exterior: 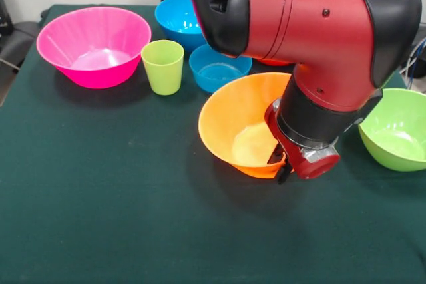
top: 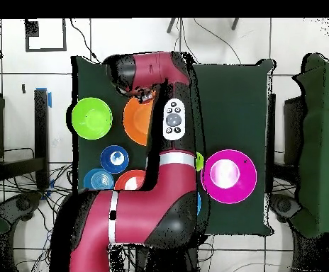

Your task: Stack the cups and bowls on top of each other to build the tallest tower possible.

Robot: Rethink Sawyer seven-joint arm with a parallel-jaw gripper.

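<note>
The large light-orange bowl (exterior: 243, 121) (top: 134, 122) sits tilted near the table's middle, its opening turned up and to the left. My gripper (exterior: 280, 164) (top: 143, 96) is shut on its right rim, one finger inside and one outside. A lime-green cup (exterior: 163, 66) stands upright between the big pink bowl (exterior: 93, 46) (top: 228, 176) and a small blue bowl (exterior: 218, 68). A medium blue bowl (exterior: 178, 19) lies behind them. The lime-green bowl (exterior: 398, 130) (top: 91, 117) is at the right. No tower is in view; every bowl I see stands alone.
The arm covers much of the table in both views. In the overhead view two blue bowls (top: 115, 157) (top: 96, 178) and a red-orange bowl (top: 128, 181) lie near the arm's base. The dark green tabletop (exterior: 120, 217) stretches in front of the bowls.
</note>
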